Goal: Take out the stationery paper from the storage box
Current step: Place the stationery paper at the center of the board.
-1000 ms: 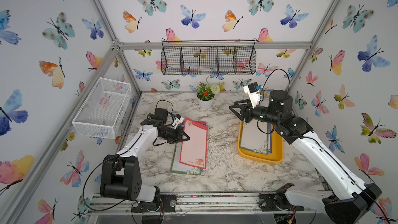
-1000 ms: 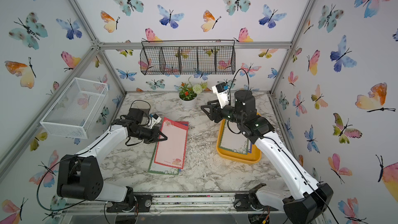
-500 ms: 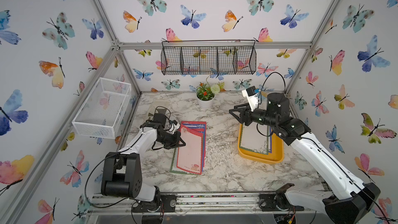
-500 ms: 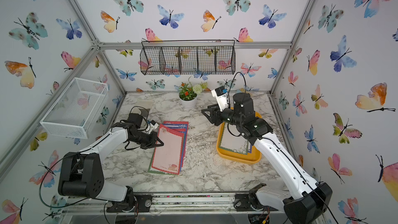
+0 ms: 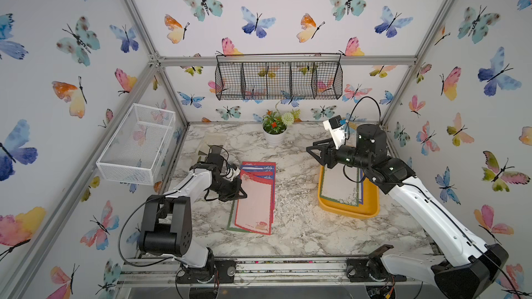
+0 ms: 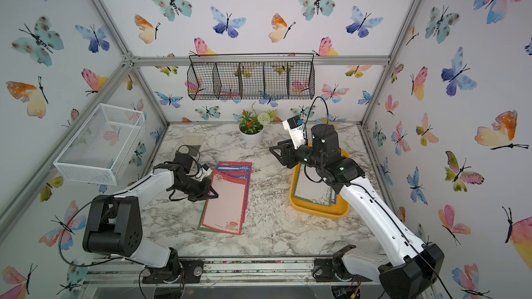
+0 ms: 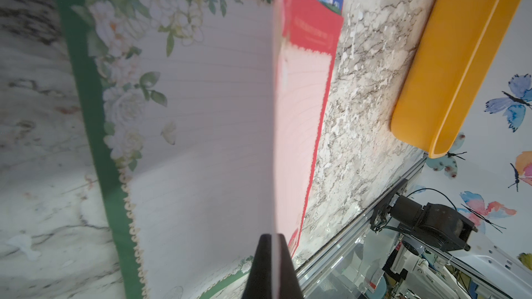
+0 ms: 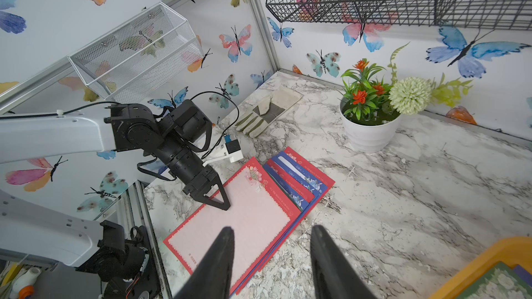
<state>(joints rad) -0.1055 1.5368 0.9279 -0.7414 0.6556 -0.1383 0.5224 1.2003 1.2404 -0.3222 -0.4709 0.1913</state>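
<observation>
Stationery paper (image 5: 339, 186), thin and flat with a green-bordered sheet on top, lies in the storage box (image 5: 349, 214), its long axis running away from the robot. In a top view the right gripper (image 5: 312, 152) hovers by the box's far corner and is the nearer one. A fanned pile (image 5: 256, 199) lies beside the box on the marble table (image 5: 296, 225).

Left wrist: the left gripper (image 7: 272, 254) is pinching a pale pink, red-bordered sheet edge-on.

Right wrist: black fingers (image 8: 227, 254) stand apart and empty, the box's rounded corner beside them.
</observation>
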